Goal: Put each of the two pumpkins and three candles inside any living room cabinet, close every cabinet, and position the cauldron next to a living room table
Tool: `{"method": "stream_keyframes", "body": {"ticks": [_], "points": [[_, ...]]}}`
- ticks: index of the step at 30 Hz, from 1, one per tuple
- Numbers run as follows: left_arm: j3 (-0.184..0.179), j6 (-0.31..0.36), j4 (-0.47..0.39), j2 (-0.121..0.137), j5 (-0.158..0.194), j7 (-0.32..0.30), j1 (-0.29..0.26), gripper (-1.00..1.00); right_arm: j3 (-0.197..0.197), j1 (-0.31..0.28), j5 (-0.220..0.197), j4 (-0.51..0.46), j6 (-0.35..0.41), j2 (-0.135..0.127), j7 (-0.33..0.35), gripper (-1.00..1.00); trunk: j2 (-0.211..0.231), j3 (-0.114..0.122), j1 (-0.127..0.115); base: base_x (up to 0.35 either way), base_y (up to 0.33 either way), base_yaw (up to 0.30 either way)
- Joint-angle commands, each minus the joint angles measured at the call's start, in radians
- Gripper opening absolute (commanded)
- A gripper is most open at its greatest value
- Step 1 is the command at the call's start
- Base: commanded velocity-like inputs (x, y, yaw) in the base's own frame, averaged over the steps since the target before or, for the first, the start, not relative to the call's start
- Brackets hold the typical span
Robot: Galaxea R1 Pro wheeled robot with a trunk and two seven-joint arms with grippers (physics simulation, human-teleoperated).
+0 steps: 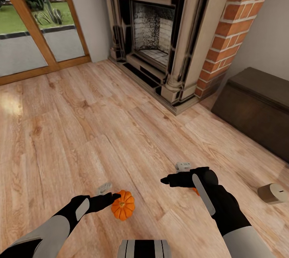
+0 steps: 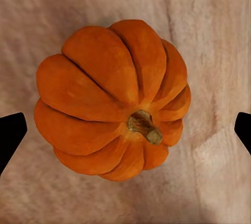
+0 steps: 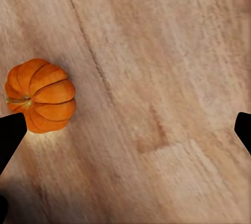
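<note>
A bright orange pumpkin point(image 1: 123, 205) lies on the wooden floor just in front of me. My left gripper point(image 1: 110, 194) hovers right beside it, open. In the left wrist view the pumpkin point(image 2: 110, 98) sits between the spread fingertips point(image 2: 10, 135), untouched. My right gripper point(image 1: 173, 173) is open too, and a sliver of a second pumpkin point(image 1: 195, 190) peeks out from under that hand. In the right wrist view a pumpkin point(image 3: 41, 96) lies on the floor close to one fingertip point(image 3: 10, 135). A beige candle point(image 1: 273, 193) lies on the floor at the right. The dark brown cabinet point(image 1: 257, 105) stands at the right, shut.
A stone fireplace point(image 1: 160, 37) with a brick chimney point(image 1: 237, 25) stands ahead. Glass doors with a wooden frame point(image 1: 36, 33) are at the far left. Wooden floor point(image 1: 100, 121) stretches between me and the fireplace.
</note>
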Motion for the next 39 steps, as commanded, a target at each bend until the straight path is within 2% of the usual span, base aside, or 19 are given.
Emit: {"method": "stream_keyframes", "body": {"ticks": [1,39], "points": [[0.003,0.009,-0.001,0.000,0.008,0.000,0.000,1.00,0.001,-0.001,0.002,-0.001,0.003,-0.001,0.003,1.00,0.000,-0.001,0.000,0.018,0.000,0.000],[0.002,0.012,0.000,0.000,0.007,-0.001,0.000,1.00,-0.001,-0.001,0.002,-0.001,0.003,-0.002,0.003,1.00,0.000,-0.001,0.000,0.028,-0.017,0.000]]}}
